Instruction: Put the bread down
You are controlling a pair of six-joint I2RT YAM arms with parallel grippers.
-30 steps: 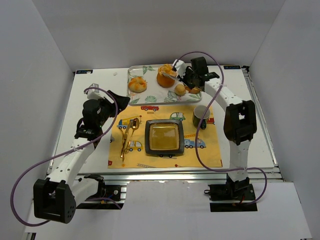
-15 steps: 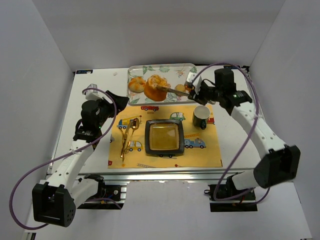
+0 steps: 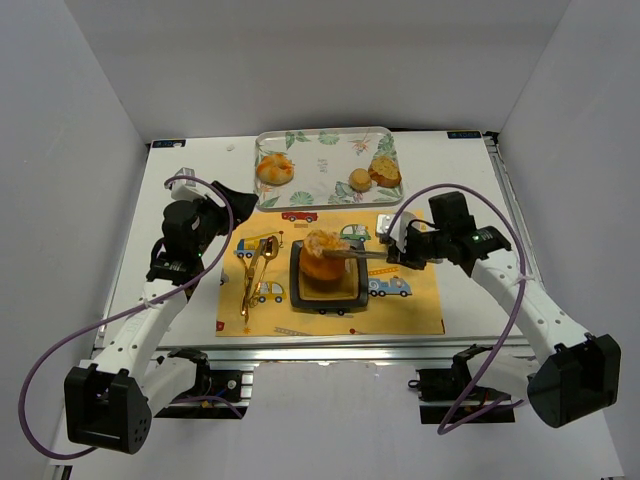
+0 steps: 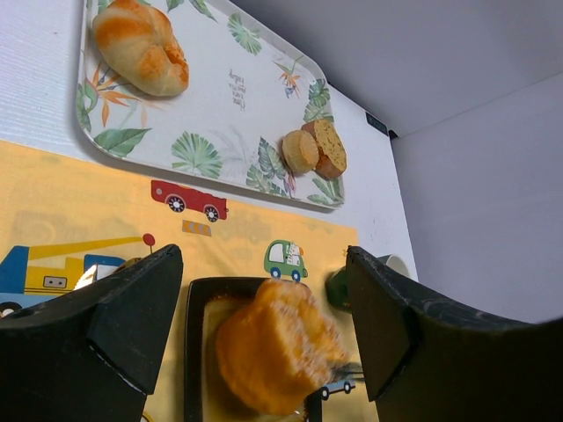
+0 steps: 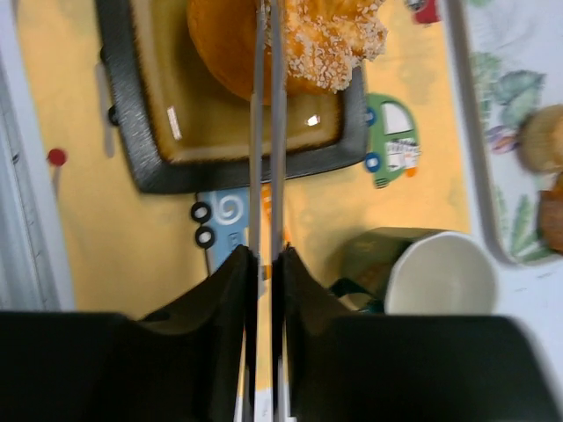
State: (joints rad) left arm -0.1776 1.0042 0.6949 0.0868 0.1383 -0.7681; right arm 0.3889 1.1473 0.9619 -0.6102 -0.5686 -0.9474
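Observation:
A large sugared orange bread (image 3: 322, 255) is pinched in silver tongs (image 3: 360, 253) just above the black square plate (image 3: 328, 302) on the yellow car mat. My right gripper (image 3: 393, 250) is shut on the tongs' handles. In the right wrist view the tongs (image 5: 266, 132) run from my gripper (image 5: 266, 259) to the bread (image 5: 303, 44) over the plate (image 5: 145, 132). My left gripper (image 3: 232, 212) is open and empty, above the mat's left part. In its wrist view the gripper (image 4: 262, 268) frames the bread (image 4: 277, 356) and the plate (image 4: 195, 330).
A leaf-print tray (image 3: 320, 170) at the back holds a bun (image 3: 274, 168) and two small breads (image 3: 372, 176). A green mug (image 5: 431, 272) stands right of the plate, under my right wrist. Gold utensils (image 3: 255, 272) lie on the mat's left.
My right gripper has carried the bread in the tongs from over the tray, forward, to above the black plate. The left arm has hardly moved.

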